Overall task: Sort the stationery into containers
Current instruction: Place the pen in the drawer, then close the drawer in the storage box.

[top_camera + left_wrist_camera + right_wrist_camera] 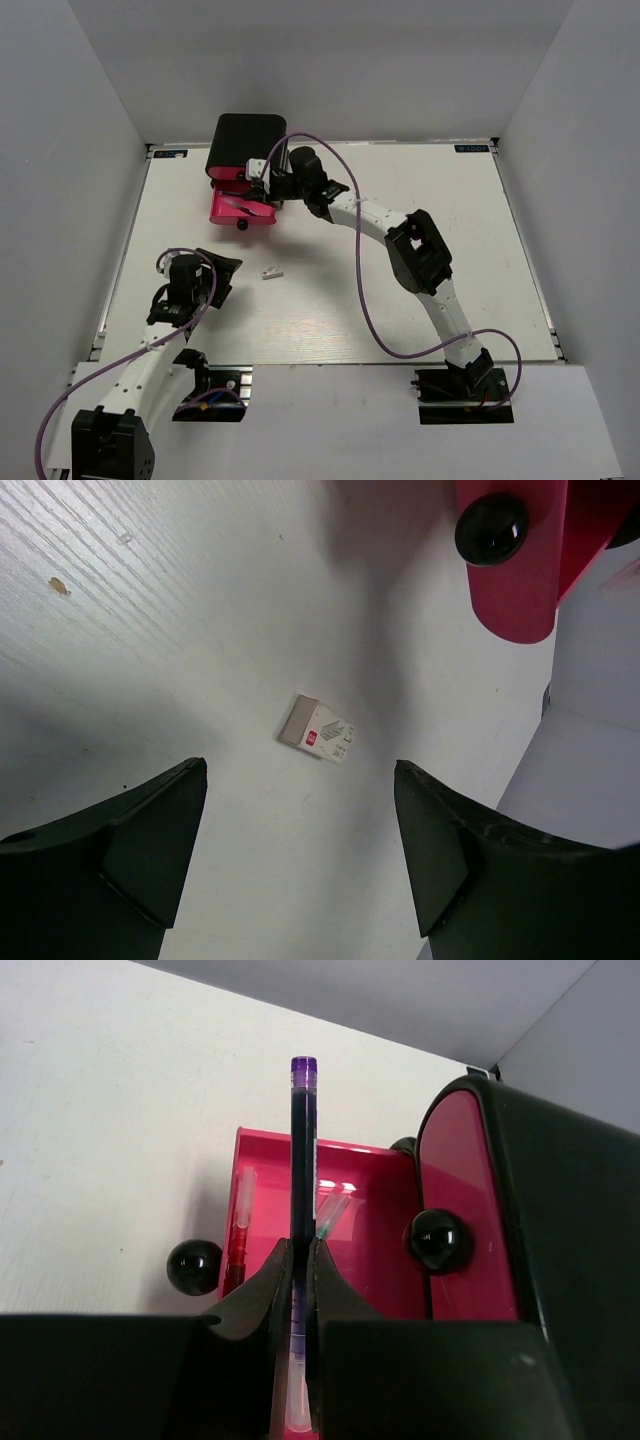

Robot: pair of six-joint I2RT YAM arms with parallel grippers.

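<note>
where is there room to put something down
Bare: the right half of the table beyond the right arm, and the near strip between it and the left arm. Crowded: far left, where the right end effector grips a dark blue pen over the open drawer of the mini chest, and around the eraser by the left end effector.

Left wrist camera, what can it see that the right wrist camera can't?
Only left wrist: a small white rectangular eraser on the white wooden table, before the open left gripper. Only right wrist: a dark blue purple-tipped pen pinched in the right gripper, plus a red pen and a green-tipped pen inside the bright pink drawer. Both: that drawer, its round black knob, the table.
</note>
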